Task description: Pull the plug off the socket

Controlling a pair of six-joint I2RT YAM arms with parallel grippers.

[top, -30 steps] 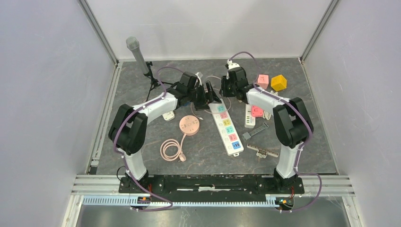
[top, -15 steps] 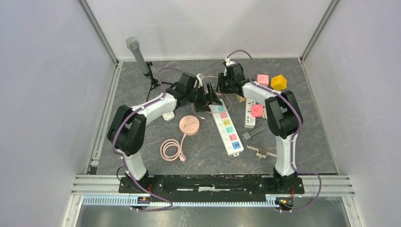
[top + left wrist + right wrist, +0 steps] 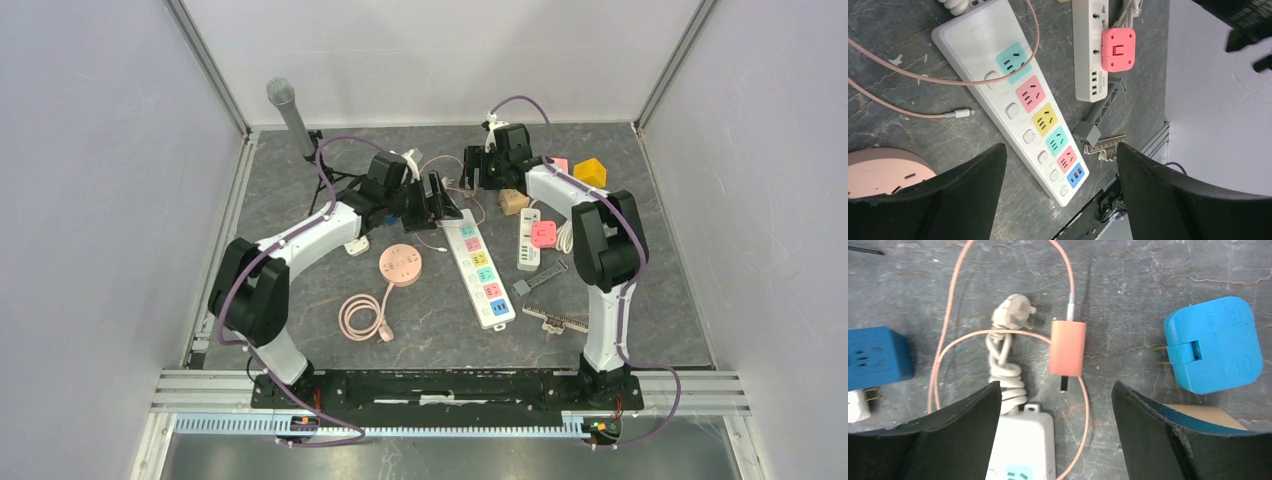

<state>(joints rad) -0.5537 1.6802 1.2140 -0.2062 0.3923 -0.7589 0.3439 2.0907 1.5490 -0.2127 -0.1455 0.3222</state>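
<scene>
From above, my right gripper [image 3: 476, 170] has swung back from the power strip [image 3: 480, 265] and sprung apart. Left wrist: left gripper [image 3: 1062, 150] spread, empty, over the strip. Right wrist: the peach plug [image 3: 1067, 347] lies free beyond the strip's end. I worry its looping cable [image 3: 943, 340] could snag a finger and drag it.

Top external: high above and behind the arm bases, facing down and forward, far enough to show the whole table [image 3: 660, 300].
Left wrist: close, looking down along the white power strip [image 3: 1013, 95].
Right wrist: very close, straight down on the pink plug [image 3: 1067, 347].
Shared: all three show the strip; both wrist views catch its teal end.
</scene>
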